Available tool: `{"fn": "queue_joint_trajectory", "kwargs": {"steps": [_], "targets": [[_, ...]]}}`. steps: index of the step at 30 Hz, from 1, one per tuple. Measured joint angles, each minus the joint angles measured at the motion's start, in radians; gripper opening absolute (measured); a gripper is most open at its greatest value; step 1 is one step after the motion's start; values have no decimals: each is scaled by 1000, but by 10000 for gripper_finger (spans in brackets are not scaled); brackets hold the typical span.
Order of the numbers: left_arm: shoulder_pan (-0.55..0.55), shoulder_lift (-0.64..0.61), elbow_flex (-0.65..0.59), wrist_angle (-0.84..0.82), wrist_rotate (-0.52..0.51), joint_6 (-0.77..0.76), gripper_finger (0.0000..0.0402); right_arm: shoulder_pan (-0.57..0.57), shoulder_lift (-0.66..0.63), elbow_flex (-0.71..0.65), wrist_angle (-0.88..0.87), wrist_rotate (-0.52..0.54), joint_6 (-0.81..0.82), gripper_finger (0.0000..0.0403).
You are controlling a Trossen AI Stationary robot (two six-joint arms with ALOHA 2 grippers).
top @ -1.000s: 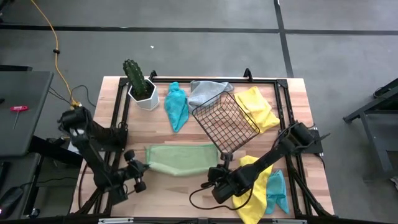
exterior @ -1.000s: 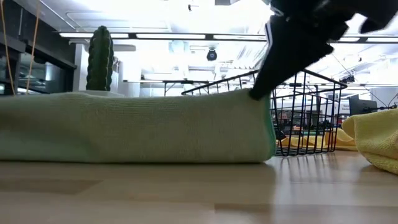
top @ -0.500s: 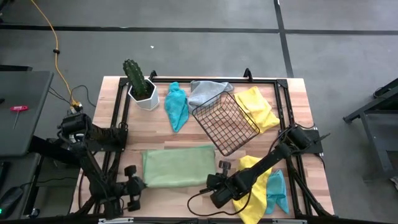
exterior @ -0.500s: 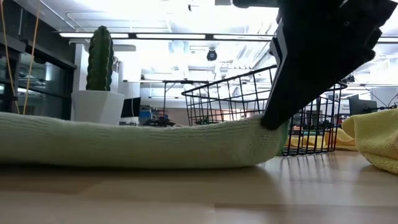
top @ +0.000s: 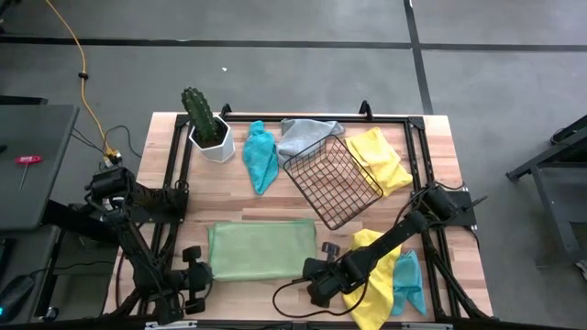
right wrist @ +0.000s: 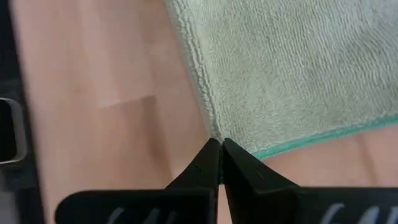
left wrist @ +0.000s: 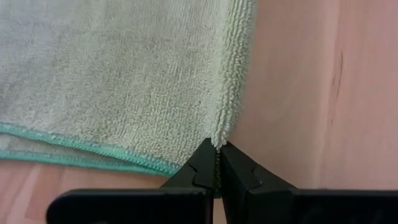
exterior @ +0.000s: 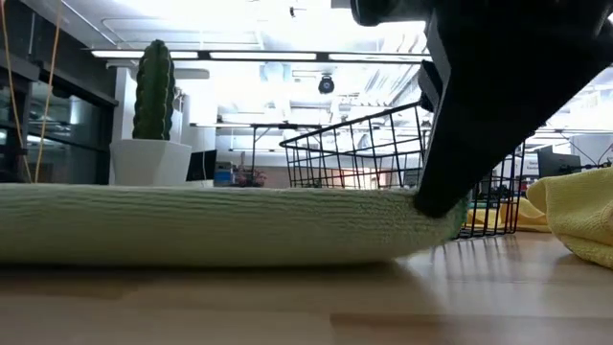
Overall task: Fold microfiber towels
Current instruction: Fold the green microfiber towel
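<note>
A light green towel (top: 261, 249) lies spread as a rectangle on the wooden table's near middle, and it also fills the low view (exterior: 211, 225). My left gripper (top: 205, 272) is shut at its near left corner. My right gripper (top: 316, 267) is shut at its near right corner and shows dark in the low view (exterior: 436, 201). Two teal hems (left wrist: 74, 152) run side by side along the towel's left edge. Other towels lie loose: teal (top: 260, 156), grey (top: 307, 135), yellow (top: 381, 158), and a yellow (top: 371, 270) and a teal (top: 410, 280) under my right arm. My left gripper pinches the green towel's near left corner (left wrist: 219, 138) between its two fingers (left wrist: 202, 163), slanting down from the near left. The rest of the towel lies flat on the table. My right gripper pinches the near right corner (right wrist: 214, 134) between its two fingers (right wrist: 208, 158), slanting down from the near right. That corner (exterior: 431, 218) stands slightly off the wood while the rest of the towel rests flat.
A black wire basket (top: 332, 181) lies tilted just beyond the green towel. A cactus in a white pot (top: 206, 124) stands at the far left. Black frame rails (top: 174, 183) run along the table's sides. Bare wood shows near the front edge (top: 257, 298).
Both grippers have moved toward the table's near edge and down, tipping steeper, still shut on the green towel's corners. The edge they hold stood raised a second ago. It has come down, and the towel now lies lower and spread wider toward the near edge.
</note>
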Motion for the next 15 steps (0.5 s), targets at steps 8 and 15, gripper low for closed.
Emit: {"fn": "queue_joint_trajectory", "kwargs": {"steps": [8,15], "targets": [[17,-29,1,81,160,127,1,-1,0,27,102,-98,-71,0],[18,-150,1,36,77,84,1,-21,-1,97,43,-41,-97,0]]}}
